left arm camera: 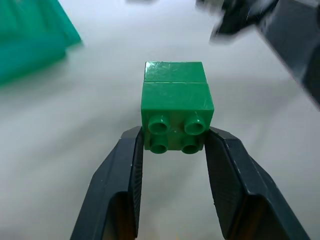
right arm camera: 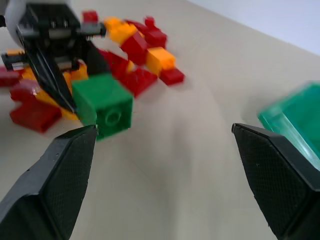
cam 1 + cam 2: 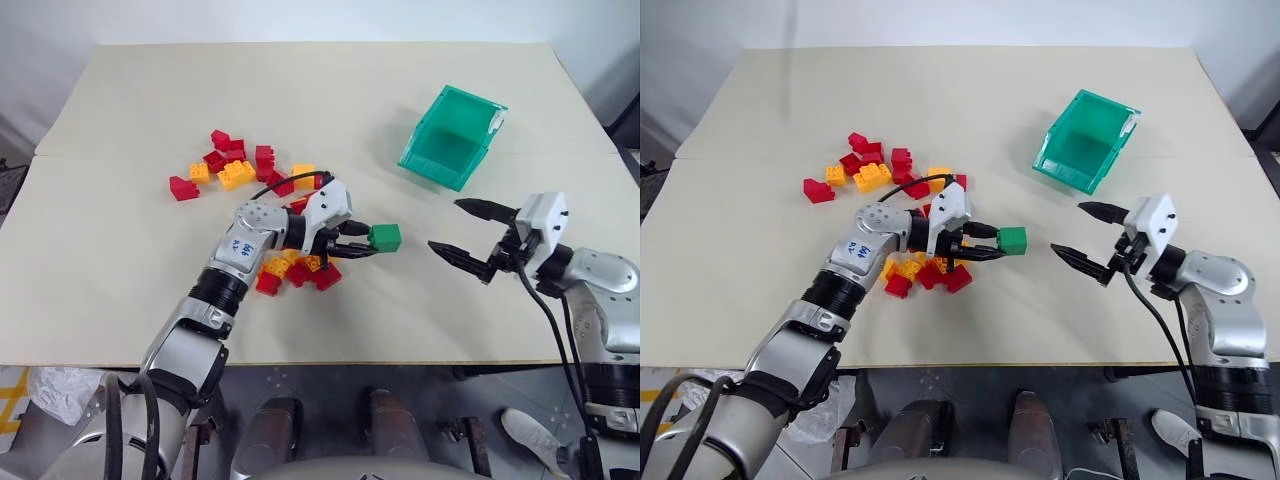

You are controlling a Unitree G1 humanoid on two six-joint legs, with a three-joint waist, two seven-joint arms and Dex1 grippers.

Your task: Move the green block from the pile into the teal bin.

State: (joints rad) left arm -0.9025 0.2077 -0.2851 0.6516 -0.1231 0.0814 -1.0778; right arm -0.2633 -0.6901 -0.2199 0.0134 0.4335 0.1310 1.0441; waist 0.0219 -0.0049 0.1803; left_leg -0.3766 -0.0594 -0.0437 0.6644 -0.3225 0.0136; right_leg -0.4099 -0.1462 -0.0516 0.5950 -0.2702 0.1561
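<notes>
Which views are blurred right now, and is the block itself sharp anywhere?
Left wrist view: green block sharp between the left tool's fingers, teal bin and the dark shapes behind blurred. Right wrist view: bin smeared, pile soft, the wide-open right tool's fingers clear. Both eye views: evenly lit, crisp.

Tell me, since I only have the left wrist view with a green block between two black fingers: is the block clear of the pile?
Observer: Yes. The left pincer holds the green block just beside the pile, toward the bin.
Operator: Where is the right pincer?
Observer: The right pincer stands open, facing the block.
Operator: And the bin's opening?
Observer: The teal bin holds no bricks.
</notes>
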